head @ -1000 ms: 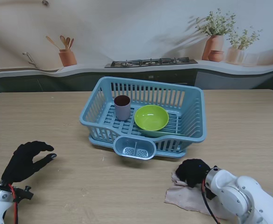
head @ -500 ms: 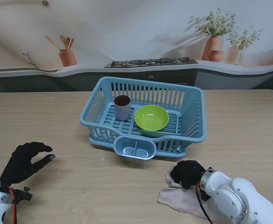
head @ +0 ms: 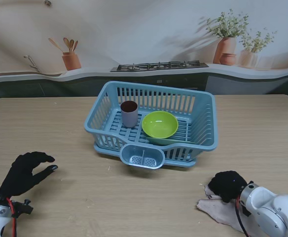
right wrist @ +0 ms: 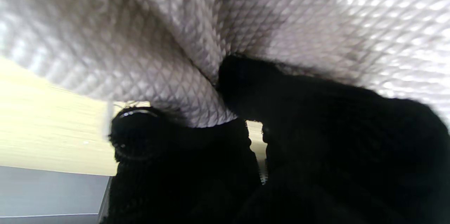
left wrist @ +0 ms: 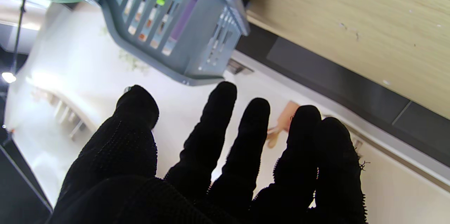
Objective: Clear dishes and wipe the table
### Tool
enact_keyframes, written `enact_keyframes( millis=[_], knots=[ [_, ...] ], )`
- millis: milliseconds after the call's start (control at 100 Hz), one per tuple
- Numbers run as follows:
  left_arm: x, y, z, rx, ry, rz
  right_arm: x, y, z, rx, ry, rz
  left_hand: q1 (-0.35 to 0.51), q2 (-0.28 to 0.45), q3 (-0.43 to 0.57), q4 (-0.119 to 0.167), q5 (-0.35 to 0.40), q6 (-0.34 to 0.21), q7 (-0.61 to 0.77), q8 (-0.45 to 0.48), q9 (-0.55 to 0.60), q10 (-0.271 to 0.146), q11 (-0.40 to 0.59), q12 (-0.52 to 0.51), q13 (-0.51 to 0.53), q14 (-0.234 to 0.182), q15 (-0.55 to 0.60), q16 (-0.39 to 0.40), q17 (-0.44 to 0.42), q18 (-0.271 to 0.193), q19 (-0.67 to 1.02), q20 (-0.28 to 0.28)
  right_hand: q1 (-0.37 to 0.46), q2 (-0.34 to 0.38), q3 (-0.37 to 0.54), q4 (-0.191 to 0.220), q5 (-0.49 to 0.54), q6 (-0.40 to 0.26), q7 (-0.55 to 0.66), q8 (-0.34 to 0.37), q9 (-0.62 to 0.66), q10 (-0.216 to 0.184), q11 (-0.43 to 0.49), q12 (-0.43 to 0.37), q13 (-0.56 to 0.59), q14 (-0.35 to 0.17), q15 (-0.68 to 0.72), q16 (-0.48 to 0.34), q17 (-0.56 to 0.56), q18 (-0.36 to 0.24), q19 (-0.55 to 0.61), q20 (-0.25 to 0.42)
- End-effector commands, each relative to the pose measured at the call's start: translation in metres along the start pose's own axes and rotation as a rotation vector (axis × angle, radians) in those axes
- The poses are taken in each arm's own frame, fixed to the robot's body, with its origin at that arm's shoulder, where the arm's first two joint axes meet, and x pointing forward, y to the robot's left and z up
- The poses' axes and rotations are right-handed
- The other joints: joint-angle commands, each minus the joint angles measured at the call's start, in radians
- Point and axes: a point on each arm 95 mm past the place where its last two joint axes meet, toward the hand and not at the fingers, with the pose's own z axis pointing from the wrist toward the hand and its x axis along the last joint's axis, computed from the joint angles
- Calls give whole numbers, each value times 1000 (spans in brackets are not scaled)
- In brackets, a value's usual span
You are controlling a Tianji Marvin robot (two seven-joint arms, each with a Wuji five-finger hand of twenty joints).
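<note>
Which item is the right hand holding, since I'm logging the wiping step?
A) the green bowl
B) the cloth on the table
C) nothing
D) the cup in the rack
B: the right hand is closed on the cloth lying on the table; the right wrist view shows fabric pinched between its fingers, while bowl and cup sit in the rack.

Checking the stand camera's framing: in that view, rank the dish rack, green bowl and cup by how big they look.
1. dish rack
2. green bowl
3. cup
All sit together, so nearness hardly skews this.
</note>
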Motion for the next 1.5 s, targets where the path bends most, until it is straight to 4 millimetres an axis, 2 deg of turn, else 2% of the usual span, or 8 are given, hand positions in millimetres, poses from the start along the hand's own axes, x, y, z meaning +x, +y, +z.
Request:
enact_keyframes(
  millis=[0, 220, 450, 690, 850, 1100, 1490],
  knots=[
    [2, 2, -3, -9, 5, -4, -1, -44, -6, 135, -11, 28, 19, 47, -25, 35, 27, 6, -12, 1, -14, 27, -6, -22, -17, 31, 0, -5, -10, -13, -15, -12, 19, 47, -56, -31, -13, 97, -147, -72, 17, -18, -114, -97, 17, -6, 45, -7, -9, -76, 16, -4],
    [2, 2, -6, 0, 10, -5, 18, -29, 8, 124, 67, 47, 18, 48, -25, 35, 26, 6, -12, 2, -13, 26, -5, -22, -17, 31, 0, -5, -10, -13, -15, -12, 20, 45, -57, -31, -12, 97, -146, -73, 18, -18, -112, -99, 17, -6, 46, -9, -8, -76, 17, -5],
    [2, 1, -9, 12, 12, -2, 58, -10, 33, 138, 187, 94, 20, 47, -26, 35, 27, 5, -11, 2, -13, 25, -5, -22, -17, 31, 0, -5, -10, -13, -15, -12, 20, 44, -57, -31, -11, 97, -147, -74, 17, -18, -111, -100, 17, -6, 47, -10, -7, -76, 17, -6],
    [2, 1, -10, 20, 13, -2, 97, -1, 55, 146, 243, 139, 19, 48, -27, 35, 27, 5, -12, 2, -13, 27, -5, -22, -16, 32, 0, -5, -10, -13, -15, -12, 22, 44, -61, -33, -12, 101, -149, -74, 18, -14, -112, -101, 19, -4, 47, -10, -6, -74, 20, -5],
    [2, 1, -10, 25, 12, -2, 111, -1, 58, 148, 260, 155, 20, 47, -28, 35, 28, 5, -11, 2, -13, 27, -5, -22, -17, 30, 0, -5, -10, -13, -15, -12, 23, 46, -64, -33, -13, 100, -151, -72, 19, -12, -113, -101, 20, -3, 48, -9, -5, -74, 22, -6],
    [2, 0, -11, 26, 11, -2, 100, -12, 46, 144, 198, 133, 21, 49, -29, 35, 28, 6, -11, 2, -14, 27, -5, -22, -18, 30, 0, -5, -10, -13, -15, -12, 24, 46, -63, -33, -12, 104, -151, -70, 18, -10, -111, -99, 20, -1, 51, -10, -3, -73, 25, -7],
    [3, 0, -14, 37, 19, 3, 38, -29, 4, 143, 72, -3, 22, 48, -30, 35, 27, 7, -12, 2, -13, 27, -5, -22, -17, 31, 0, -5, -10, -12, -16, -13, 24, 51, -65, -34, -16, 105, -146, -72, 13, -8, -104, -105, 21, -4, 56, -17, -1, -73, 28, -12]
  ],
)
